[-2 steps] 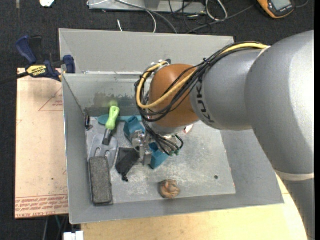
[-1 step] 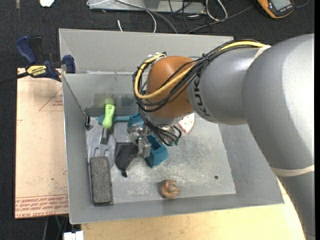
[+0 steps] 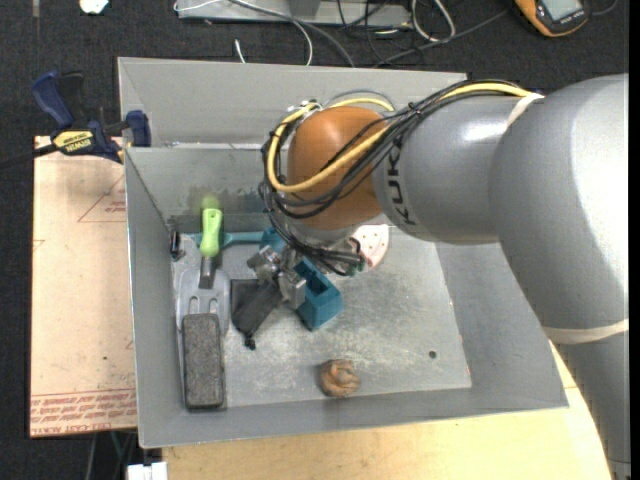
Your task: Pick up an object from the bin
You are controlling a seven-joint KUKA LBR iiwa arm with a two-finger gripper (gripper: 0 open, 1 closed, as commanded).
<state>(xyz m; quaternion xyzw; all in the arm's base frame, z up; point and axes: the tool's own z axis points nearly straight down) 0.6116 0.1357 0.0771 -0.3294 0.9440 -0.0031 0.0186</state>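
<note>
My gripper (image 3: 283,273) hangs low in the middle of the bin, under the arm's orange cover. It is right above a blue block-shaped thing (image 3: 321,305) and touches or nearly touches its upper left side. A black flat piece (image 3: 251,308) lies just to the left of the gripper, tilted, with a thin tail toward the front. A teal strip (image 3: 243,238) pokes out behind the gripper toward the left. Whether anything is held cannot be seen.
A green-handled tool (image 3: 210,230) on a grey bar lies along the left wall, with a grey rough block (image 3: 203,360) in front of it. A brown lumpy thing (image 3: 340,377) sits near the front edge. A white, red-dotted piece (image 3: 373,247) peeks out from under the arm.
</note>
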